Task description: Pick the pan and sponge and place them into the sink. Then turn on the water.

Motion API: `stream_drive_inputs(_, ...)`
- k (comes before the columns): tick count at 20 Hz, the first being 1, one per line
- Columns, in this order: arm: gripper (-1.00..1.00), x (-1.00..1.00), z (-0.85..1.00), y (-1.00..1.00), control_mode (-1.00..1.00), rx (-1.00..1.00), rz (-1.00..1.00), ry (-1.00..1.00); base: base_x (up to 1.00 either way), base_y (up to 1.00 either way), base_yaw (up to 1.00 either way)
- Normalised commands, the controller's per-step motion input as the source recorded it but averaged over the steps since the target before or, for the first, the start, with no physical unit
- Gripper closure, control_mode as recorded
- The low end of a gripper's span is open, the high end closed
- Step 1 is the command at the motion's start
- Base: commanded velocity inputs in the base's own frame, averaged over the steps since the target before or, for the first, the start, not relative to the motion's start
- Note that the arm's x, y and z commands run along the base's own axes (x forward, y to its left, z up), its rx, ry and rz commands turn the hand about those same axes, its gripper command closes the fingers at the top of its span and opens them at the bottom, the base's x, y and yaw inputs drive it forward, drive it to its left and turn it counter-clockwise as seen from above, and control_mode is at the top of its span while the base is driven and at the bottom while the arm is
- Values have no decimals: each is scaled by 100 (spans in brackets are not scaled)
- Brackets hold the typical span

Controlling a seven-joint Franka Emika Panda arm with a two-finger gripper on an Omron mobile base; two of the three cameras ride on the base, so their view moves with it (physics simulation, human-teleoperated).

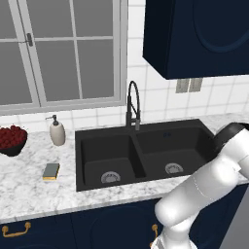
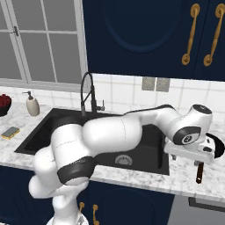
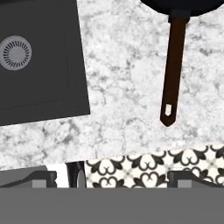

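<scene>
The black pan (image 3: 183, 4) lies on the marble counter right of the sink (image 3: 43, 78), its long handle (image 3: 173, 74) pointing toward the counter's front edge. My gripper (image 3: 116, 179) hovers above the counter near that edge, open, with nothing between its fingers; the handle is ahead and to the right in the hand view. From the right base camera the gripper (image 2: 193, 161) hangs over the pan handle (image 2: 199, 173), and the hand hides most of the pan (image 2: 218, 148). The sponge (image 1: 50, 171) lies left of the sink (image 1: 160, 141). No water runs from the faucet (image 1: 133, 104).
A beige soap dispenser (image 1: 57, 131) and a bowl of red fruit (image 1: 10, 138) stand on the counter left of the sink. A dark upper cabinet (image 1: 199, 34) hangs above the right side. The counter's front edge and patterned floor (image 3: 153, 168) lie just under the hand.
</scene>
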Motion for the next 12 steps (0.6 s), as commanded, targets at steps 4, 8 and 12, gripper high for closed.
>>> stream_drive_inputs(4, -100, 4, -13, -38, -100, 9, -9, 4, 0, 0, 0)
stream_drive_inputs(8, -100, 8, -21, -32, -100, 0, -2, 2, 0, 0, 0)
stream_drive_inputs(12, -100, 6, -25, -33, -100, 0, 0, 3, 0, 0, 0)
